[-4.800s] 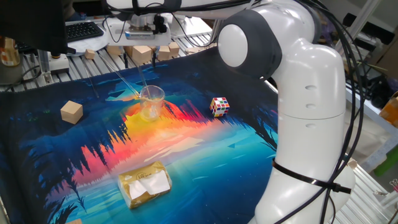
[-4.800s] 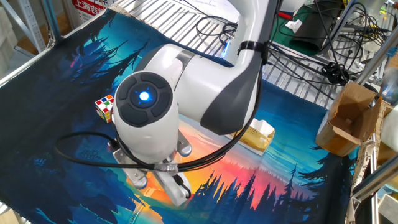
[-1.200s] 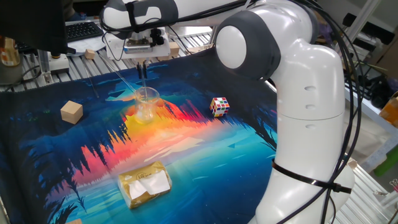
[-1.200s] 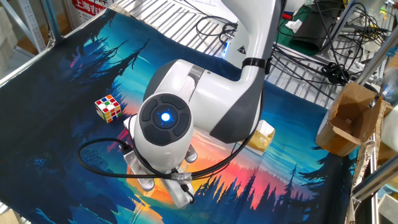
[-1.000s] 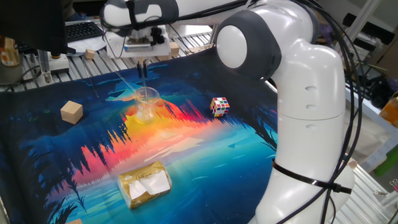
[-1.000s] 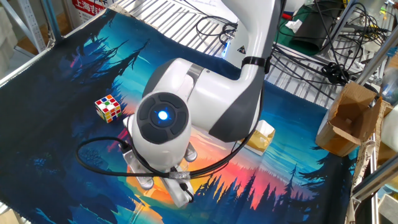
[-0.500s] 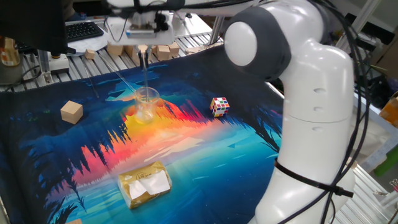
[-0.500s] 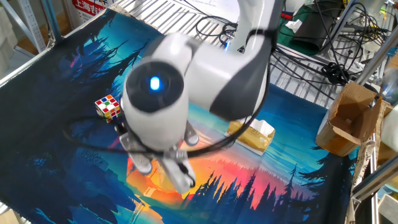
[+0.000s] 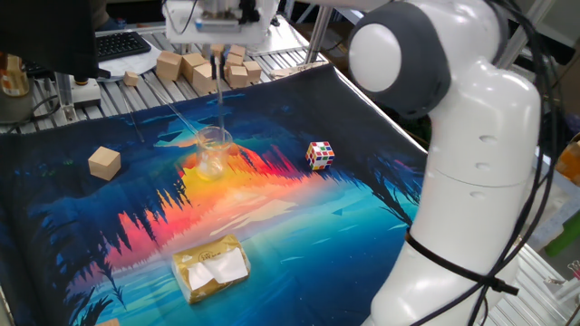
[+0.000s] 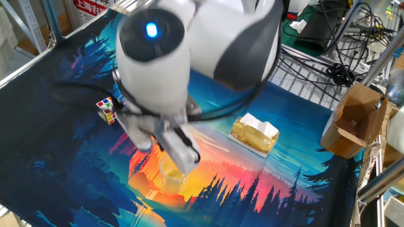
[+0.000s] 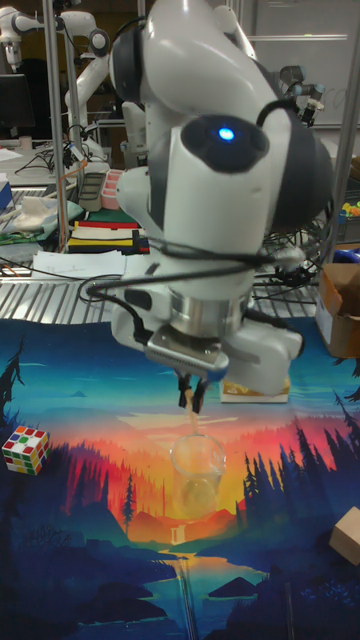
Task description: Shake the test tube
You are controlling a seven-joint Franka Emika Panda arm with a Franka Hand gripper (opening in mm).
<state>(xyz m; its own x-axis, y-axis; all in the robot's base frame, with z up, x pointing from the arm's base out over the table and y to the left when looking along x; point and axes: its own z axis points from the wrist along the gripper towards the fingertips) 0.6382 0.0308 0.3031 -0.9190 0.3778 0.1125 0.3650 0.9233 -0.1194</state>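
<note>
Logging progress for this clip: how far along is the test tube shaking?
Done: the hand is shut on the test tube, which hangs upright from it. In hand: the tube is over the clear beaker, its lower end near the rim; whether it is fully out is unclear. Left: the shake itself, which these stills do not show. The other thin rod lies outside the beaker.

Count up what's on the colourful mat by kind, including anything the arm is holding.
Glass beaker: 1
Test tube, in the end effector: 1
Thin glass rod: 1
Wooden block fully in view: 1
Puzzle cube: 1
Yellow packet: 1
Total: 6
</note>
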